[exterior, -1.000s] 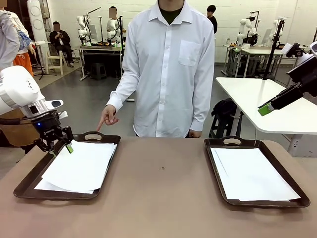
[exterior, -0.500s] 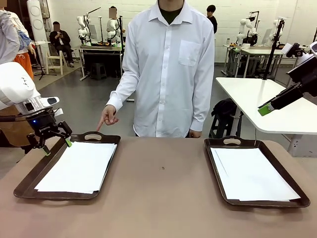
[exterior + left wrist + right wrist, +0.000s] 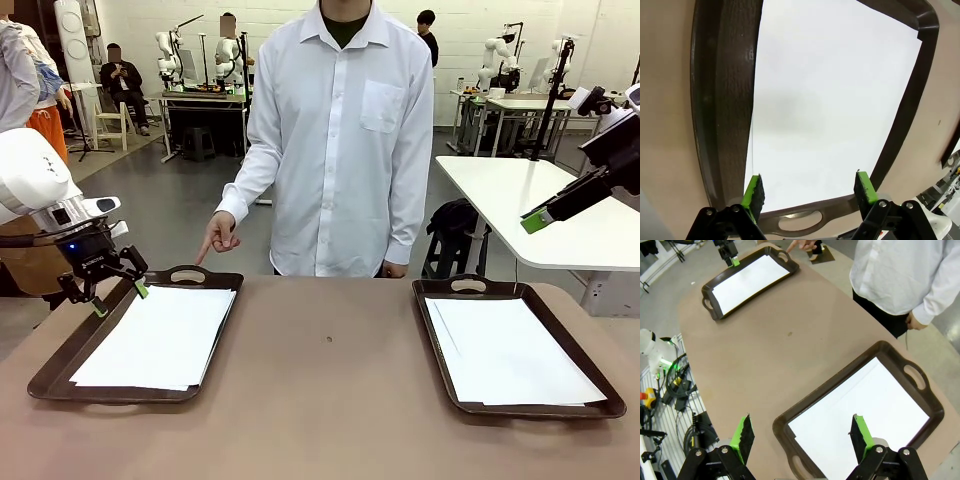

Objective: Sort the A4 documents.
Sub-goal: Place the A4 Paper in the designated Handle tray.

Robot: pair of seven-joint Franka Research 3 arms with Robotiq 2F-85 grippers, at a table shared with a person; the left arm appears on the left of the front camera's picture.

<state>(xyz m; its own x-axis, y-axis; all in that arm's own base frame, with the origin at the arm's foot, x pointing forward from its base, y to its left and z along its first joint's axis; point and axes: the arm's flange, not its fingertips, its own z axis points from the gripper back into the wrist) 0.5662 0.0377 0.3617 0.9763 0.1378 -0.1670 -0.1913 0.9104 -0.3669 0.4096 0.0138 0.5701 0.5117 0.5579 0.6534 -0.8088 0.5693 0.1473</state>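
Front view gave us the whole table [image 3: 330,400]: two dark brown trays on it, well apart, one on our left [image 3: 60,350] and one on our right [image 3: 590,375]. The A4 documents lay in both. We saw a white stack [image 3: 155,338] resting flat in the left tray and another stack [image 3: 510,350] flat in the right tray, its sheets slightly fanned at the near left corner.

Our left gripper [image 3: 118,298] hung over the far left corner of the left tray, just beside the tray's far handle, its jaws spread and holding nothing. In the left wrist view we looked down between the two green pads [image 3: 754,189] onto the white paper [image 3: 830,100], with the tray's rim [image 3: 715,100] and handle below them; the pads stood apart over the sheet's edge and we could not tell whether either one touched it.

Our right gripper [image 3: 537,221] was raised high at the right side, well clear of the table, one green pad showing. The right wrist view showed its jaws wide apart and empty [image 3: 802,437], looking down on the right tray [image 3: 890,352] and its paper [image 3: 865,410], with the left tray [image 3: 747,275] far off.

A person in a white shirt [image 3: 340,130] stood at the far side, one hand [image 3: 217,238] pointing a finger down toward the left tray's far end.
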